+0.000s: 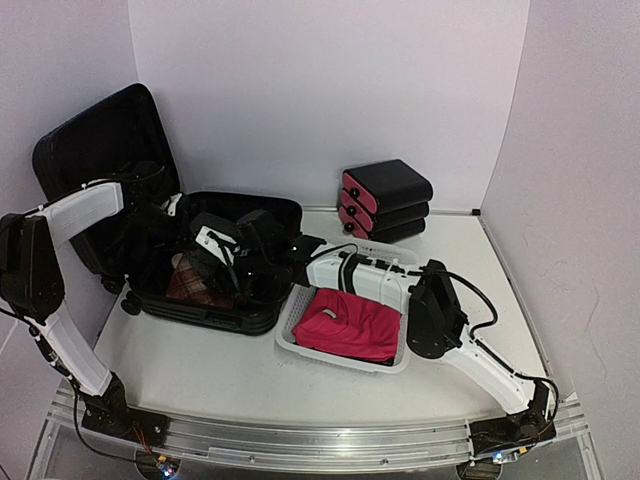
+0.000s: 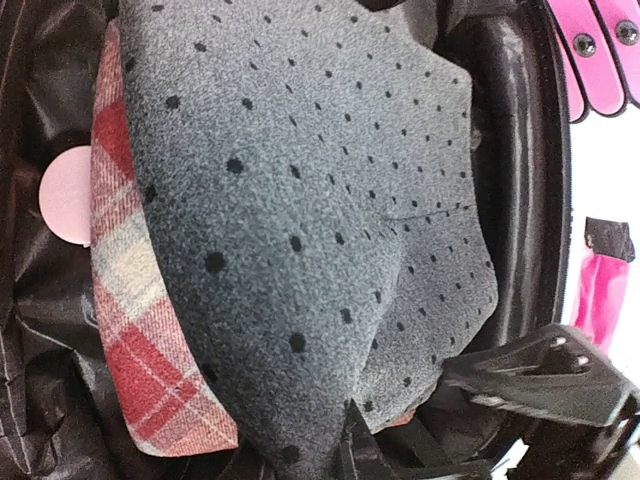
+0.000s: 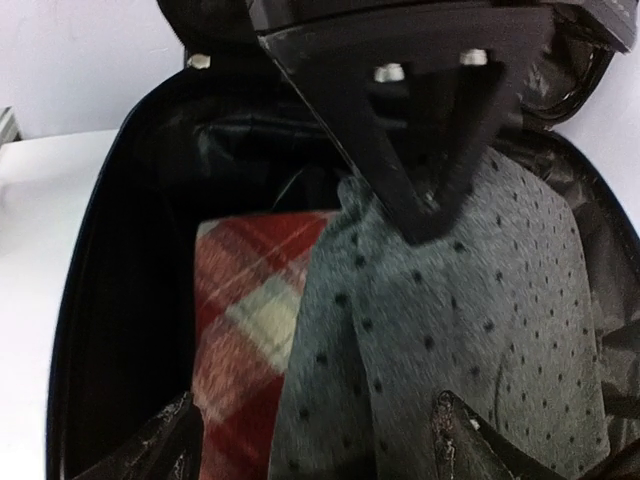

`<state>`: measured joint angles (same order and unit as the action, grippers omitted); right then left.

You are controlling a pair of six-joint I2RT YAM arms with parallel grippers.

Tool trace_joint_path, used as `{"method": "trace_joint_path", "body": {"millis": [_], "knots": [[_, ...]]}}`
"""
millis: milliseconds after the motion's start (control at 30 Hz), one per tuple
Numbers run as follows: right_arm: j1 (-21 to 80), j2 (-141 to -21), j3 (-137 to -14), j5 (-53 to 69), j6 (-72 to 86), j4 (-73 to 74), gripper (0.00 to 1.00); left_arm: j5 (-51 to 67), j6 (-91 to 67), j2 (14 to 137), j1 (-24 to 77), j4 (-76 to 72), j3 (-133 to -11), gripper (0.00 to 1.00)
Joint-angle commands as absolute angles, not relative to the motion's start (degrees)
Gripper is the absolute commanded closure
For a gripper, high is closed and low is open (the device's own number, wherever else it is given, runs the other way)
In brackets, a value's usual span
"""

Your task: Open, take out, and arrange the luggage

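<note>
Top external view showed the white mesh basket (image 1: 290, 335) nearest, at about 4 o'clock from the luggage (image 1: 200, 310), with a red garment (image 1: 350, 325) lying in it. Judging by that, the basket served as the place for unpacked pieces.

The luggage lay on the left half of the table (image 1: 200, 370), roughly at 9 o'clock. Its lid (image 1: 90, 150) was swung up and leaned back toward 11 o'clock, so the opening step looked done and the contents were reachable from above. Both arms reached into the open shell.

Inside, the left gripper (image 3: 428, 218) was clenched on the grey dotted cloth (image 3: 480, 330), which gathered to a peak under its tips, probably so the piece could be lifted free of the plaid cloth (image 3: 240, 300) beneath. The plaid piece showed at 9 o'clock of the grey one.

The right gripper (image 3: 315, 440) had its jaws spread apart over the same grey cloth and grasped nothing. It seemed placed to take a second hold so the fabric would not trail.

Farthest, at 1 o'clock, the black boxes (image 1: 385, 200) with pink fronts sat stacked, well apart from the work.
</note>
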<state>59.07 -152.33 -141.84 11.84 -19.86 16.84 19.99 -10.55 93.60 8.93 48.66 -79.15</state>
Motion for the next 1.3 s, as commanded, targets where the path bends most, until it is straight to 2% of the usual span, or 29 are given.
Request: {"method": "trace_joint_path", "body": {"millis": [0, 200, 300, 600, 700, 833, 933, 1000, 1100, 1133, 1267], "knots": [[59.8, -155.4, -146.4, 6.5, -20.1, 9.4, 0.21, 22.1, -11.1, 89.7, 8.9, 48.1, -83.0, 0.95], [61.3, -158.0, -146.4, -2.1, -22.2, 3.0, 0.14, 23.4, -11.3, 89.8, 8.9, 48.2, -84.4, 0.96], [61.6, -159.3, -147.4, -6.1, -24.3, 0.6, 0.02, 23.6, -11.2, 89.9, 8.9, 48.3, -84.4, 0.97], [61.8, -163.4, -151.9, -9.2, -28.8, -3.4, 0.03, 24.5, -11.4, 90.0, 8.9, 48.5, -84.7, 0.98], [61.7, -164.8, -152.9, -9.3, -29.7, -4.7, 0.19, 24.4, -11.4, 89.8, 9.0, 48.5, -84.8, 0.98], [61.7, -166.4, -153.6, -9.3, -30.6, -6.4, 0.26, 24.3, -11.5, 89.5, 8.9, 48.5, -84.8, 0.98], [61.7, -167.0, -154.4, -10.0, -30.1, -6.5, 0.38, 24.2, -11.5, 89.5, 8.9, 48.6, -84.7, 0.98], [61.8, -166.0, -153.4, -9.3, -29.2, -6.9, 0.55, 24.3, -11.6, 89.5, 8.9, 48.6, -84.6, 0.99], [61.7, -164.3, -153.3, -9.1, -26.6, -6.4, 0.91, 24.2, -11.6, 89.2, 8.9, 48.6, -84.5, 0.97], [61.7, -163.7, -153.3, -9.4, -25.4, -6.3, 1.00, 24.2, -11.7, 89.0, 8.9, 48.6, -84.3, 0.95], [61.6, -160.1, -151.5, -10.8, -19.0, -5.1, 1.00, 23.6, -12.0, 86.3, 8.9, 48.8, -84.1, 0.81]]}}
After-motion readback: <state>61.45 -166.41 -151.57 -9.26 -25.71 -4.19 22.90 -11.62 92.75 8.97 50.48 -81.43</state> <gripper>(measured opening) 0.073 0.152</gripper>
